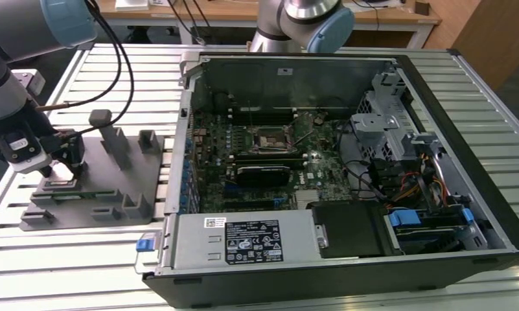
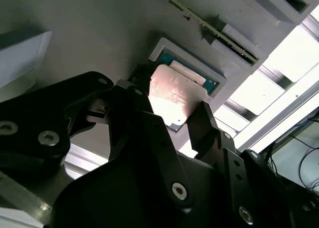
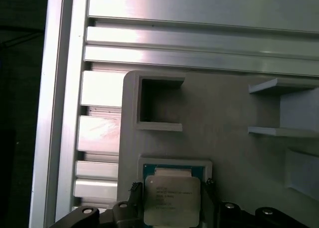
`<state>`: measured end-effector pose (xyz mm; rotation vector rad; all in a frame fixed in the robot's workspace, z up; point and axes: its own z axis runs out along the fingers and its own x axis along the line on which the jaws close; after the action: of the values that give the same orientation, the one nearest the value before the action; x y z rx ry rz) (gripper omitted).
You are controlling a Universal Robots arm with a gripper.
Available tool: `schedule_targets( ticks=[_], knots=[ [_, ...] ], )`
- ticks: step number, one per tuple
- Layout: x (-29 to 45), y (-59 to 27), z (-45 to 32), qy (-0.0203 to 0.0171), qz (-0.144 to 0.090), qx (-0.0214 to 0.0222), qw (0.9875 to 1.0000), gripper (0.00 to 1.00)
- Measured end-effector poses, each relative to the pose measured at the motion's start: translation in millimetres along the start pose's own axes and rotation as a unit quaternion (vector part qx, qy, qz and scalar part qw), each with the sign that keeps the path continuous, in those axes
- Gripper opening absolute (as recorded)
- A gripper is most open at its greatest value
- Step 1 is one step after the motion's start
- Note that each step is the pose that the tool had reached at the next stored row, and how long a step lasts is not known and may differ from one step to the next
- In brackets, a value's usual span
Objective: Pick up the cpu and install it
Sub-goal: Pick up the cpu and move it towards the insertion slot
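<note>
**Delicately poised for the pick**

At the exterior view's left, the arm's black two-fingered gripper (image 1: 62,170) hangs low over a grey moulded fixture plate (image 1: 95,208). The plate lies on the slatted aluminium table (image 1: 112,78), just beside the open black computer case (image 1: 477,139). In the first wrist view the small flat square cpu (image 3: 172,200), shiny silver metal on top with a thin green rim, lies in a shallow pale-walled pocket (image 3: 174,162) in that plate. The fingers (image 3: 137,195) stand narrow, one against each of two opposite edges, apparently touching. The second wrist view shows the same pinch on the cpu (image 2: 172,101); whether the chip has cleared the pocket floor cannot be told. The square dark metal-framed socket (image 1: 268,139) sits well apart, on the green circuit board (image 1: 320,168) inside the case.

By this onlooker's reckoning, a good grasp wants even contact on the edges alone. The fingers should be square to the chip so it cannot twist, with only enough squeeze to hold it. A lopsided grip would likely tip the cpu against the pocket wall; kept level, it should come free cleanly.
</note>
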<state>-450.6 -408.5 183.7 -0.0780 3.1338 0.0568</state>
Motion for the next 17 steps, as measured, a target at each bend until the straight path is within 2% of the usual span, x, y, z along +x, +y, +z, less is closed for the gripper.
schedule_targets(
  ticks=[6, 17],
  knots=[
    [-0.1, 0.1, -0.9, -0.0002, 0.000, 0.0013, 1.0000, 0.54],
    [-0.2, 0.8, -21.1, 0.0000, 0.000, 0.0014, 1.0000, 0.54]
  ],
)
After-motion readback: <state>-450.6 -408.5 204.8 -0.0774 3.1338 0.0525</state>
